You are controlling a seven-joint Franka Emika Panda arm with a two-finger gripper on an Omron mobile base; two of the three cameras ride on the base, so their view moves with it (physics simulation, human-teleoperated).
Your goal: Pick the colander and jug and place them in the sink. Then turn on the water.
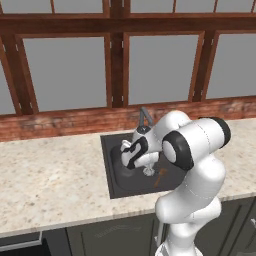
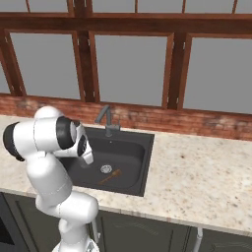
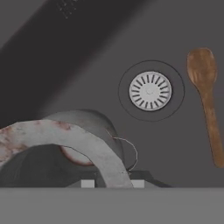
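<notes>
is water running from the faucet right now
No, the faucet shows no blue stream, and the sink around the drain looks dry.

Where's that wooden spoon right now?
The wooden spoon lies flat on the floor of the dark sink, just beside the round metal drain.

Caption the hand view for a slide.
Gripper open around the jug's edge over the sink, beside drain and wooden spoon.

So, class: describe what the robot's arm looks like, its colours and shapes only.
The glossy white robot arm is built of fat rounded segments, with black bands and black round caps at its joints. Its hand is white with black panels. No cables or markings show.
</notes>
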